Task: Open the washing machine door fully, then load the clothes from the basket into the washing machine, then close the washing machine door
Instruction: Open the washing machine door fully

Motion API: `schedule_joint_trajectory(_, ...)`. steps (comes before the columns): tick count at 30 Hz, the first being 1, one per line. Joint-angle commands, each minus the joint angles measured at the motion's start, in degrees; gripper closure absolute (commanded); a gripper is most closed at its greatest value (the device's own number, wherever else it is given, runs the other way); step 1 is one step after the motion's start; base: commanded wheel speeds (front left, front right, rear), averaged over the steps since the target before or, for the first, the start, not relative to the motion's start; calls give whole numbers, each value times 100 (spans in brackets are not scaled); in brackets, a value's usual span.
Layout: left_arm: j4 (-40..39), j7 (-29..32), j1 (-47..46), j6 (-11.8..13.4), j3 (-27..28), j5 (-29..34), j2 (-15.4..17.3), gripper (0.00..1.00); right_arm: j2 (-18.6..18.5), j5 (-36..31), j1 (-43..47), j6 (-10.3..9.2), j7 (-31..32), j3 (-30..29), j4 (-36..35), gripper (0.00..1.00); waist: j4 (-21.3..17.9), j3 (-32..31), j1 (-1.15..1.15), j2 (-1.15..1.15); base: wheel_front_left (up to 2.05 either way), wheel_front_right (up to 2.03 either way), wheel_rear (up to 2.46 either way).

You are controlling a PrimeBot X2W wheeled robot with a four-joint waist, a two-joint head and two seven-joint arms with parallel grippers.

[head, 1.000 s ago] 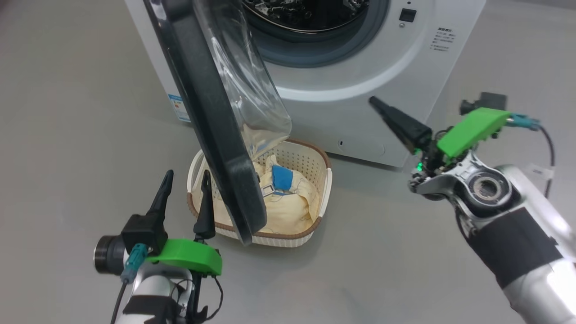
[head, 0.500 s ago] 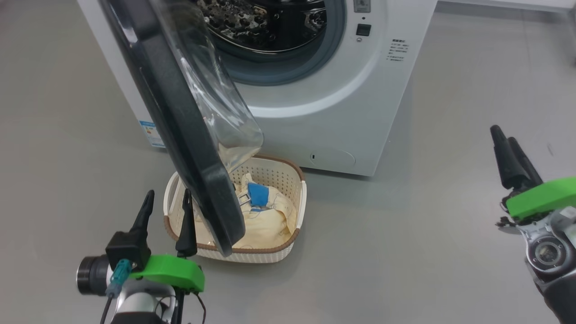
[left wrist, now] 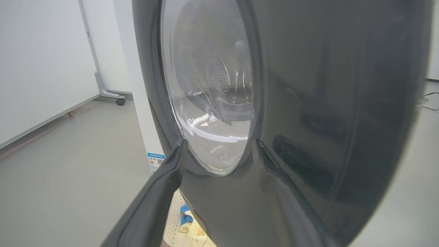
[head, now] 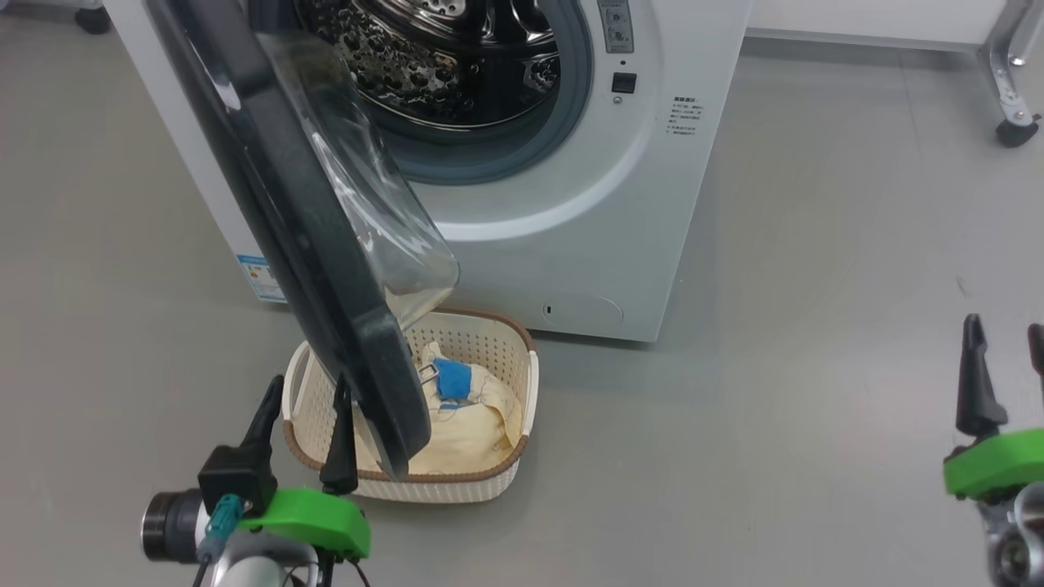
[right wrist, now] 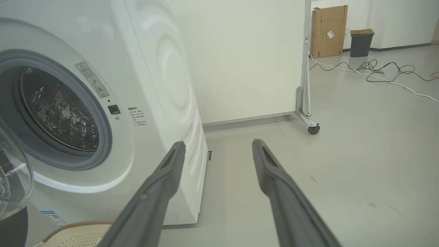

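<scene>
Door-opening is, by my reading, the step in hand. At the lower left of the head view the left gripper [head: 310, 391] hovers with its two fingers spread and nothing between them, just beside the outer face of the washing machine door [head: 326, 269]. Its wrist view looks straight onto that glossy black rim, and whether a fingertip touches it I cannot tell. The door stands swung out from the front but not fully back, its lower edge hanging over the basket [head: 489, 481] on the floor [head: 775, 326]. The glass bowl [head: 383, 244] bulges toward the opening. The clothes [head: 469, 416], pale yellow with a blue patch, lie heaped in the basket, partly hidden behind the door's edge. To the right, the washing machine [head: 571, 204] shows its steel drum [head: 424, 65] open and with no garment visible in it, so loading has not begun. Far right, the right gripper [head: 1003, 334] is held low over bare floor, well apart from everything, fingers parted and holding nothing. The next move probably calls for swinging the door further toward the left, clear of the basket. Since the left gripper sits on the side the door must travel toward, it would need to hook the rim and draw it along, or get out of the way.
</scene>
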Motion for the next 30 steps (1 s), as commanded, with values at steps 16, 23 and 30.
schedule_joint_trajectory(16, -64, -39, -48, -46, 46, 5, 136, 0, 1009, -1685, 1318, 0, 878, -88, -2200, 0, 22, -143, 0, 0, 0, 0, 0)
schedule_joint_trajectory(23, -45, -39, -68, -47, 37, -16, 180, 0, 1018, -1498, 1534, 0, 933, -69, -2395, 0, -40, -142, 0, 0, 0, 0, 0)
schedule_joint_trajectory(30, -24, -39, -104, -34, 13, -30, 188, 0, 1019, -1571, 1576, 0, 953, -53, -2382, 0, -52, -139, 0, 0, 0, 0, 0)
